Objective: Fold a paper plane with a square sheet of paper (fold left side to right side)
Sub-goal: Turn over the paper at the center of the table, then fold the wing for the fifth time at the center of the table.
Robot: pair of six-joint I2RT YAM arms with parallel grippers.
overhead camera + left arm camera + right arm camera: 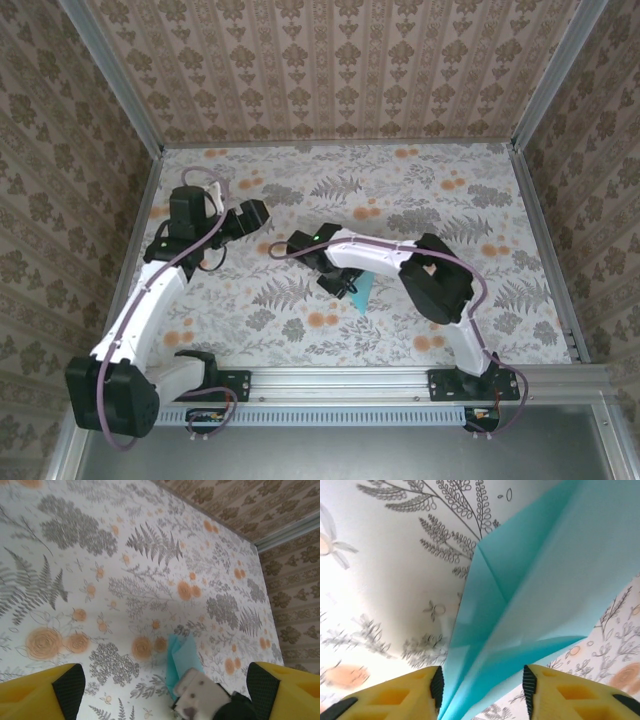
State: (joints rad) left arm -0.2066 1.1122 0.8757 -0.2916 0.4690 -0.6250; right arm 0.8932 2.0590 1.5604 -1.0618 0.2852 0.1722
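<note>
My right pincer (pixel 482 685) stands parted around the paper plane (pixel 535 595) at lower centre, where its unpressed folds could spring open or snag on my fingers (pixel 395 697).

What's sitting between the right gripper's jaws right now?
The creased light blue paper runs down between the open jaws of the right gripper, seen in the right wrist view.

The paper plane (pixel 530 595) — light blue, plain, folded into a pointed dart with sharp creases — tapers down between the yellow fingers of the right gripper (pixel 482 692), its wider part spreading away beyond their tips.
</note>
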